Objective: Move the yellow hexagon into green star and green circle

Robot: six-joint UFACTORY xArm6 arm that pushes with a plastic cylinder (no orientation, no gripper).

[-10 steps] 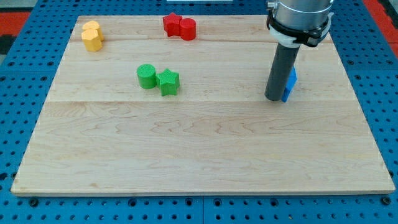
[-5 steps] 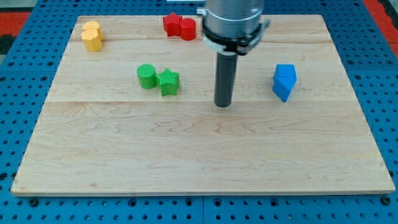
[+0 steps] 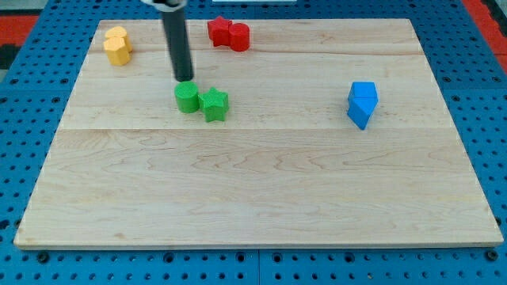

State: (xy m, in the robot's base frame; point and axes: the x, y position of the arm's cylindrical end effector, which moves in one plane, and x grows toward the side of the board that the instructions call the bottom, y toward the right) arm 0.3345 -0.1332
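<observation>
The yellow hexagon [image 3: 119, 51] sits near the board's top left corner, touching a second yellow block [image 3: 116, 36] just above it. The green circle [image 3: 187, 97] and the green star [image 3: 214, 104] stand side by side, touching, left of the board's middle. My tip [image 3: 184, 79] is just above the green circle, at its upper edge. The tip is well to the right of and below the yellow hexagon.
Two red blocks [image 3: 228, 33] stand together at the top edge, right of my rod. A blue block [image 3: 363, 104] stands at the right side. The wooden board [image 3: 253, 190] lies on a blue pegboard.
My rod has swept from the blue block at the right, across the board's middle, to just above the green circle. No block has moved.
</observation>
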